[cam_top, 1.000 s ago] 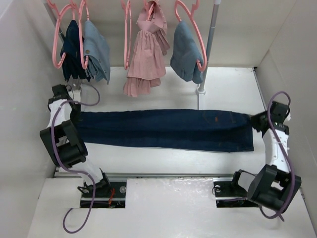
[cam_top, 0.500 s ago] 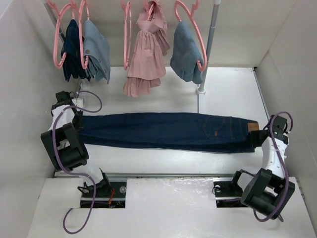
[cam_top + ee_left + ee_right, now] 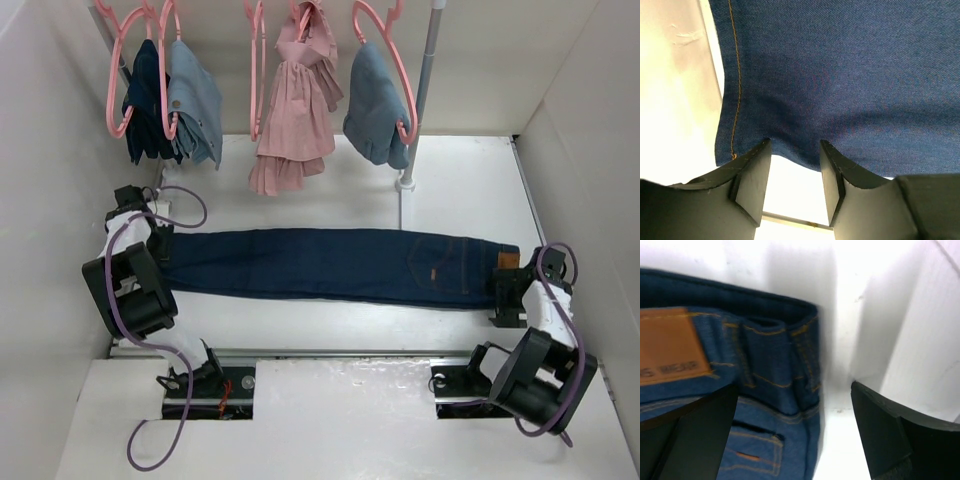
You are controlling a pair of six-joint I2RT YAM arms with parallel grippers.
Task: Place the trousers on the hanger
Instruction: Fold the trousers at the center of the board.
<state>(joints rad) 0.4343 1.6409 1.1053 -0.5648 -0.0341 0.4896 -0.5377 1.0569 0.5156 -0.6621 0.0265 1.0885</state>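
Note:
The dark navy trousers (image 3: 330, 265) lie flat across the table, hems to the left and waistband with its tan patch to the right. My left gripper (image 3: 157, 238) is at the hem end. In the left wrist view it (image 3: 794, 146) stands open, its fingertips touching the hem edge (image 3: 790, 150) and the trousers' edge between the tips. My right gripper (image 3: 503, 297) sits at the waistband end, jaws wide open. In the right wrist view the waistband corner (image 3: 790, 365) lies loose between them. A pink hanger (image 3: 256, 90) hangs unloaded on the rail at the back.
More pink hangers on the rail carry a dark garment (image 3: 145, 100), a light denim piece (image 3: 197, 100), a pink dress (image 3: 295, 110) and another denim piece (image 3: 375, 105). The rail's pole (image 3: 425, 90) stands behind the trousers. White walls close in left and right.
Both grippers have opened and let go of the trousers, which now lie slack on the table. The right gripper has moved down and toward the front.

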